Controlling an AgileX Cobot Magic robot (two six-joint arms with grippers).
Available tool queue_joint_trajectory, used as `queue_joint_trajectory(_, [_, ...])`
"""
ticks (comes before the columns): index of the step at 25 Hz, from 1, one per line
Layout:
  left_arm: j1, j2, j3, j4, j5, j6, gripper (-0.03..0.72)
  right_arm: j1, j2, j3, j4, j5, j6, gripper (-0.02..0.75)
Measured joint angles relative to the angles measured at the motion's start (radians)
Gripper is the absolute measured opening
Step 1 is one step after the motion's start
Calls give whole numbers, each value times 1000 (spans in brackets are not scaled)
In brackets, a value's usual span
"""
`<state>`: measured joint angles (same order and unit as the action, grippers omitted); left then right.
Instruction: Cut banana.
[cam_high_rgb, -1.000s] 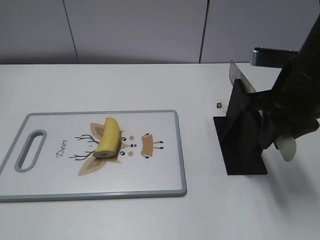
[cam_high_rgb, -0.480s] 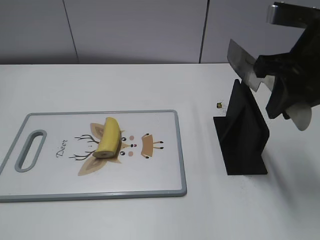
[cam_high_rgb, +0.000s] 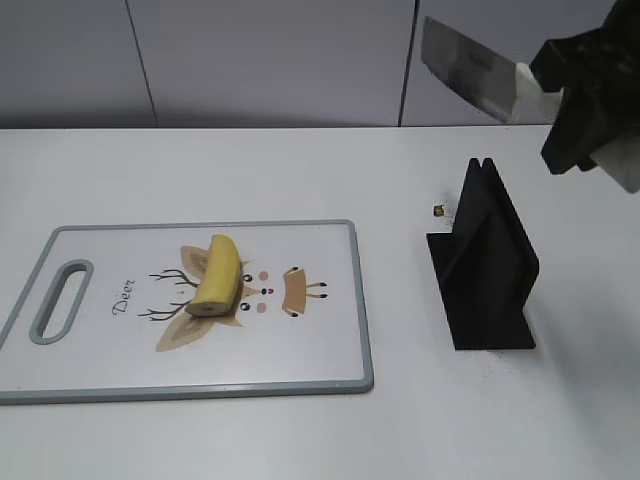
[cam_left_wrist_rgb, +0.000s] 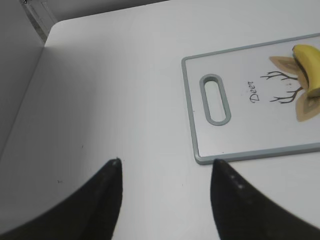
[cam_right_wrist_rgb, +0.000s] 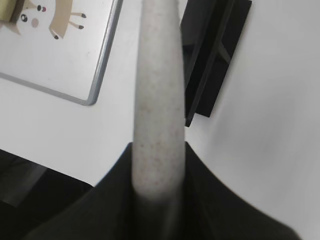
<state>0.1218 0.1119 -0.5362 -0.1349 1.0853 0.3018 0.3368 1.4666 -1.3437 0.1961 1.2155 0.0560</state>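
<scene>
The right claw (cam_right_wrist_rgb: 159, 165), partly cut off at the exterior view's edge, clamps the pale handle of the knife (cam_high_rgb: 470, 72), held high above the black knife stand (cam_high_rgb: 485, 260). The blade appears only in the exterior view. The banana (cam_high_rgb: 216, 275) lies on the cutting board (cam_high_rgb: 330, 350), left of the stand, over its deer print. Only the left wrist view shows the left claw (cam_left_wrist_rgb: 165, 172), spread wide above the white tabletop (cam_left_wrist_rgb: 110, 100).
</scene>
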Motion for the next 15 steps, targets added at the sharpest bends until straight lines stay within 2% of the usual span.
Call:
queue_joint_trajectory(4, [0,146,-73,-52,-61,75,551,0,-1,-6,27,0,-209,160])
queue_joint_trajectory(7, [0,284,-132,-137,-124,166,550,0,9,-9,88,-10,-344,160])
queue_joint_trajectory(11, [0,479,-228,-285,-154,381,550,1,50,-19,119,-10,-480,160])
queue_joint_trajectory(15, [-1,686,-343,-415,-107,626,549,12,100,-58,117,-13,-582,160])
